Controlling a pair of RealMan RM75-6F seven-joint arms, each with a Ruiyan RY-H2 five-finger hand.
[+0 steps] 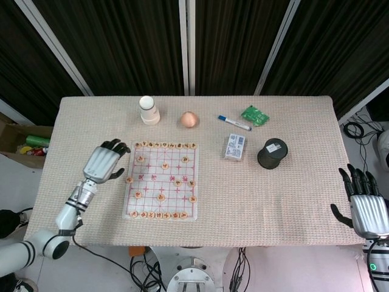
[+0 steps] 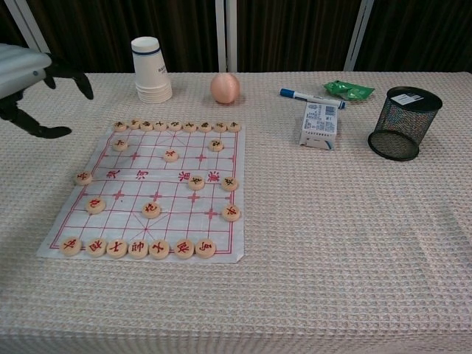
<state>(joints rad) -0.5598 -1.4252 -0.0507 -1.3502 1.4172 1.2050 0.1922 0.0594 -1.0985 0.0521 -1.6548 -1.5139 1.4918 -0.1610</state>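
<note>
A paper chess board (image 1: 161, 180) (image 2: 156, 192) with red grid lines lies on the left half of the table, and several round wooden pieces stand on it. My left hand (image 1: 102, 163) (image 2: 28, 81) hovers just left of the board's far left corner, fingers spread and holding nothing. The piece nearest to it (image 2: 120, 144) (image 1: 140, 159) rests on the board, apart from the fingers. My right hand (image 1: 363, 204) hangs off the table's right front corner, fingers spread and empty; the chest view does not show it.
Along the back stand a stack of white paper cups (image 1: 148, 110) (image 2: 150, 70), a peach-coloured ball (image 1: 189, 118) (image 2: 225, 88), a blue-capped marker (image 1: 234, 123), a green packet (image 1: 254, 114), a card box (image 1: 234, 146) and a black mesh cup (image 1: 271, 153) (image 2: 404, 122).
</note>
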